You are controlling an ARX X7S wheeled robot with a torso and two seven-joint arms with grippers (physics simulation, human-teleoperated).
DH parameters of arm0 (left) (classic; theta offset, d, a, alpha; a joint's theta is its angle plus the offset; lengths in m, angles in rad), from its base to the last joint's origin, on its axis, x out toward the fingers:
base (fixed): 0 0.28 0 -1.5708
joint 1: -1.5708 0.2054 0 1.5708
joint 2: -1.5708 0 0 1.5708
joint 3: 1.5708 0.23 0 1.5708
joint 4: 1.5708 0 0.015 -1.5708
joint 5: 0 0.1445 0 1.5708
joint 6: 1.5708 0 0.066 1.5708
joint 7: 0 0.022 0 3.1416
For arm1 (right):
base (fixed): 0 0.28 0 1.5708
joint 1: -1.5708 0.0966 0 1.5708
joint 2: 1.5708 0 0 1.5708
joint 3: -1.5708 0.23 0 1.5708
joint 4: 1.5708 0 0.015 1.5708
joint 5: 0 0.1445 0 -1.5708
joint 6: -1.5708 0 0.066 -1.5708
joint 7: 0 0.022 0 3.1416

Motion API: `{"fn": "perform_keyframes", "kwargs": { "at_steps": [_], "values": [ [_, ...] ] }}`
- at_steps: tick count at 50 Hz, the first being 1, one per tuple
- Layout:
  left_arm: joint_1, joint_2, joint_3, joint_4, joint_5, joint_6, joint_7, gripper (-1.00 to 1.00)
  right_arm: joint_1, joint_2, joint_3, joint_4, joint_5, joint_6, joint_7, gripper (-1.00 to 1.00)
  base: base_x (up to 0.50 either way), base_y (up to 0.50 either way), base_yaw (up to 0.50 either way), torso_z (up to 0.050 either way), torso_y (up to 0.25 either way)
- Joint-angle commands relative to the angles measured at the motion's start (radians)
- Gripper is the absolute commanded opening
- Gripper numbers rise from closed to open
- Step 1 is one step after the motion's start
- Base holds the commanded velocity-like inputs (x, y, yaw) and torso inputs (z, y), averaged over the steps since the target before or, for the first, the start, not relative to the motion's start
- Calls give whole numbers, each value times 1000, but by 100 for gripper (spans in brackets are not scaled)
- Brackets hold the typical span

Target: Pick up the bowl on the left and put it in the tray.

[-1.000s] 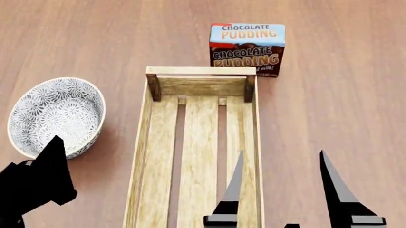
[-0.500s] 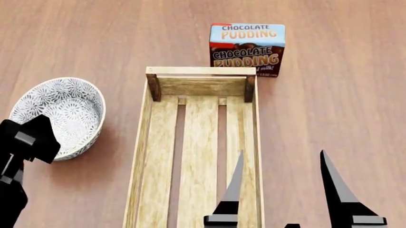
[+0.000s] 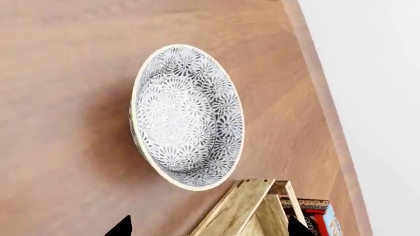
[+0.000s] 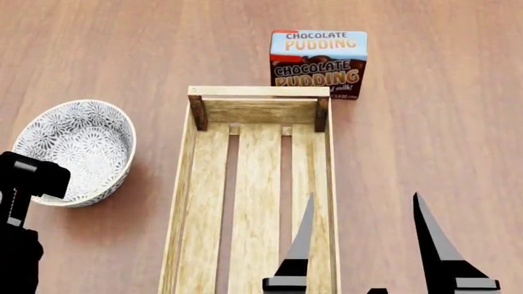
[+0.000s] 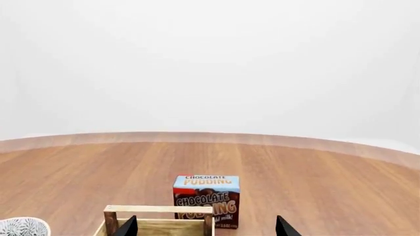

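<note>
The round white bowl with grey-black flowers (image 4: pixel 78 150) sits on the brown wooden counter (image 4: pixel 441 122), just left of the long light-wood slatted tray (image 4: pixel 257 202). The left end effector (image 4: pixel 24 184) hangs over the bowl's near edge; I cannot tell its opening. The right end effector (image 4: pixel 364 245) is spread wide by the tray's right side, holding nothing

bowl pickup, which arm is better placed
Left. Its gripper is right at the bowl, near its rim. The right gripper hangs open by the tray, away from the bowl.
</note>
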Motion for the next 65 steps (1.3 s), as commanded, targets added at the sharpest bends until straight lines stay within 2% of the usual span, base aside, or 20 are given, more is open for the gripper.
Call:
{"fn": "perform_keyframes", "kwargs": {
  "at_steps": [1,12,40,65],
  "values": [
    [-67,12,20,-100,32,115,-44,100,1,-14,18,3,-9,-5,-19,100,0,0,0,0,0],
    [-174,6,60,-241,21,125,-69,100,0,-7,20,0,-3,-5,-14,100,0,0,0,0,0],
    [-226,1,81,-448,15,243,-73,100,1,6,17,4,8,-14,-2,100,0,0,0,0,0],
    [-238,22,99,-540,-104,420,-28,100,4,15,10,11,16,-21,6,100,0,0,0,0,0]
  ]
}}
